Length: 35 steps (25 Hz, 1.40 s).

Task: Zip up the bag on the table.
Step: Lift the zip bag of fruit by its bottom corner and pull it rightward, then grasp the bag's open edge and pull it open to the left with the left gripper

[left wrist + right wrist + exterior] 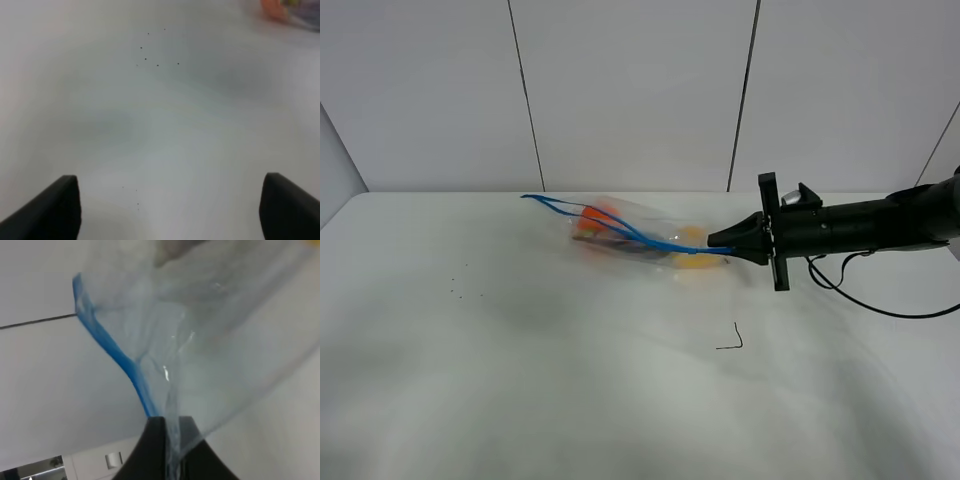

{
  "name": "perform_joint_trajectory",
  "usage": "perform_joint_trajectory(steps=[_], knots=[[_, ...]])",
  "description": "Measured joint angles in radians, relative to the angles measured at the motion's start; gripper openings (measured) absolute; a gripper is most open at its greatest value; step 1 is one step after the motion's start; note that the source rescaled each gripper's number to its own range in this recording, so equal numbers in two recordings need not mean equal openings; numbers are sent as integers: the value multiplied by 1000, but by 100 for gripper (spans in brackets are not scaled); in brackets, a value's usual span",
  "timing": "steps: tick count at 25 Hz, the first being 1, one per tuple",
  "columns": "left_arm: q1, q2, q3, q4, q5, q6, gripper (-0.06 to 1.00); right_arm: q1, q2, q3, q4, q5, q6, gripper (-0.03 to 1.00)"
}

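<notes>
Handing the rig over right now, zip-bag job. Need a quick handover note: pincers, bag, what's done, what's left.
Pincers: the right pincer is shut on the bag, pinching one end of its blue zipper strip. The left pincer is open over bare table, off the bag.
Bag: on the table, far middle.
Done: strip looks joined near the held end.
Left: its two strands gape toward the other end; close that stretch.

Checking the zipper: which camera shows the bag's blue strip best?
Exterior high: the whole strip shows, up to the right gripper pinching it. Right wrist, only a short stretch; left wrist, a blurred bag corner.
</notes>
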Motion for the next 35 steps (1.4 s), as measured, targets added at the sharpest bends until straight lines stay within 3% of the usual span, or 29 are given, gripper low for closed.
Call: perform_joint_trajectory(steps=[12, 17, 20, 24, 27, 32, 35], knots=[[0, 5, -13, 0, -12, 0, 100, 0, -30, -1, -11, 1, 5, 0], [0, 212, -181, 0, -128, 8, 100, 0, -30, -1, -6, 1, 5, 0], [0, 413, -333, 0, -176, 82, 99, 0, -30, -1, -6, 1, 5, 0], [0, 667, -524, 0, -190, 304, 99, 0, -30, -1, -6, 1, 5, 0], [0, 818, -620, 0, -206, 591, 97, 0, -30, -1, -6, 1, 5, 0], [0, 994, -659, -2, -332, 1073, 94, 0, -30, -1, -6, 1, 5, 0], [0, 1064, -661, -65, -417, 1248, 93, 0, -30, -1, -6, 1, 5, 0]])
